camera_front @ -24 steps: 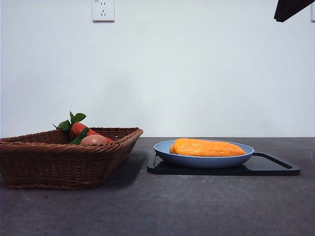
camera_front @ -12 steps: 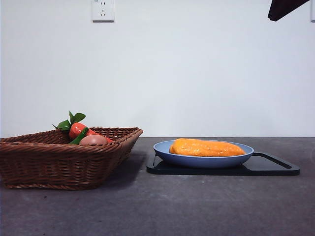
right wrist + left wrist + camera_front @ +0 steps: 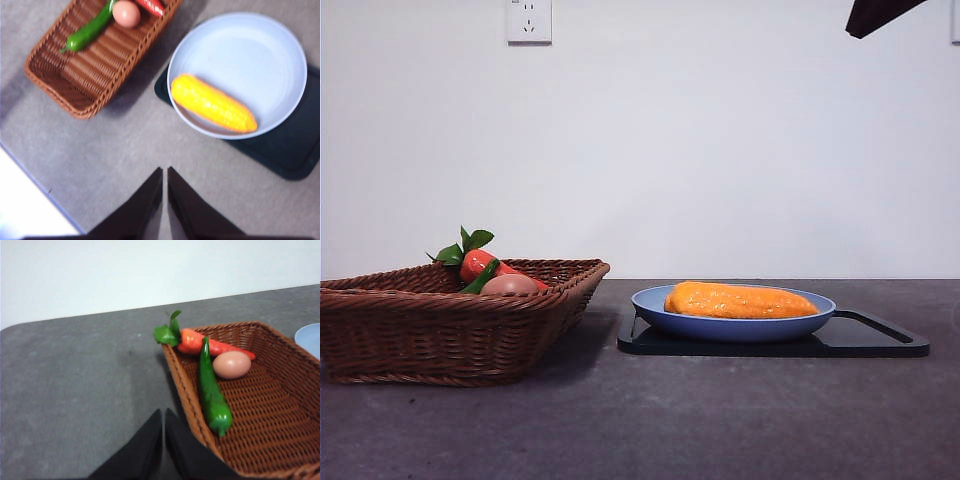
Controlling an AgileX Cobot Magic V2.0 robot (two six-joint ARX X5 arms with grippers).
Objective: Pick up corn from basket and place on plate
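The orange-yellow corn lies on the light-blue plate, free of any gripper. The brown wicker basket stands to the plate's left. High above the table, my right gripper is shut and holds nothing; the front view shows it only as a black tip at the top right corner. Beside the basket's outer wall, over bare table, my left gripper is shut with nothing in it.
The plate rests on a flat black tray with handles. In the basket lie a red vegetable with green leaves, a green pepper and a pinkish-brown egg-shaped item. A wall socket is behind.
The black tip at the front view's top right corner has shifted leftward. Corn, plate and basket have not moved.
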